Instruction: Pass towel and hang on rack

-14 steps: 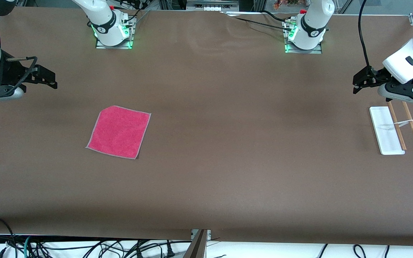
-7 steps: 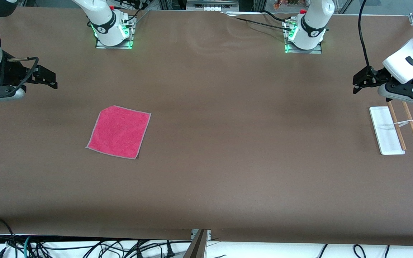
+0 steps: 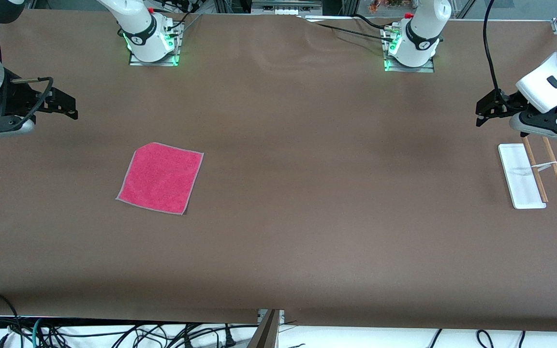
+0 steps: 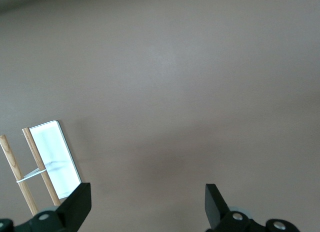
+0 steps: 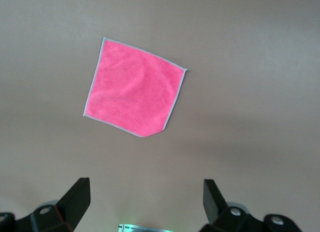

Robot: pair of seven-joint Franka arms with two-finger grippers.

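- A pink-red towel lies flat on the brown table in the left-centre of the front view, toward the right arm's end, touched by nothing.
- The cloth is roughly square and turned at an angle to the table edge, with a thin grey stitched border all round. One corner, the one pointing toward the robots' bases, is clipped or folded so that it looks cut off.
- In the right wrist view the towel shows a soft terry surface with faint creases, lying well apart from the fingertips in the bottom of that frame.
- The right gripper hangs at the left edge of the front view, over bare table and short of the towel, its fingers spread wide and holding nothing.
- The rack stands at the right edge of the front view, at the left arm's end: a flat white base with two thin wooden rods joined by a white crosspiece.
- The left gripper hangs just above the rack in the frame, fingers spread apart and empty.
- In the left wrist view the rack sits at lower left, beside one black fingertip.
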